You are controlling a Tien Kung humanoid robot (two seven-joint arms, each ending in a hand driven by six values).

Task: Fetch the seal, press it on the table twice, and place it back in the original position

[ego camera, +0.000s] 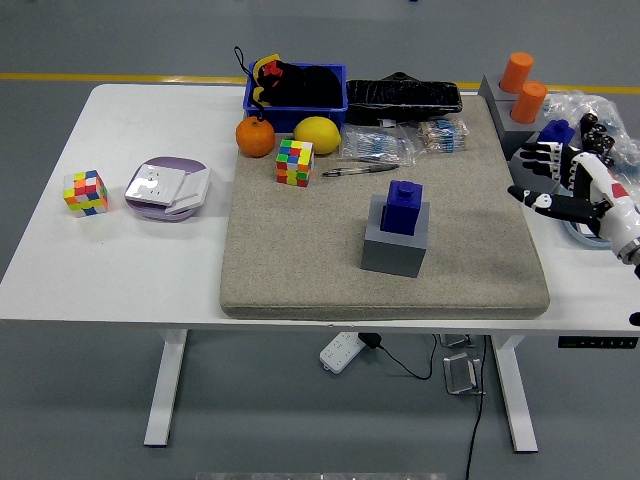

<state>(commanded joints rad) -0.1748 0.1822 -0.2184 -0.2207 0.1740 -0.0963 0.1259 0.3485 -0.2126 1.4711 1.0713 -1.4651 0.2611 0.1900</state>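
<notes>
The seal (404, 205) is a dark blue block with a small knob on top. It stands upright in a grey square holder (396, 243) near the middle of the beige felt mat (300, 260). My right hand (560, 175) hovers at the mat's right edge, well to the right of the seal. Its fingers are spread and hold nothing. The left arm is out of sight.
A colour cube (295, 163), an orange (255, 138), a lemon (317, 134) and a pen (360, 170) lie at the mat's back. Behind them are a blue bin (296, 88) and a black pouch (403, 96). Orange cylinders (522, 85) stand back right. Another cube (86, 192) and plates (168, 187) sit left.
</notes>
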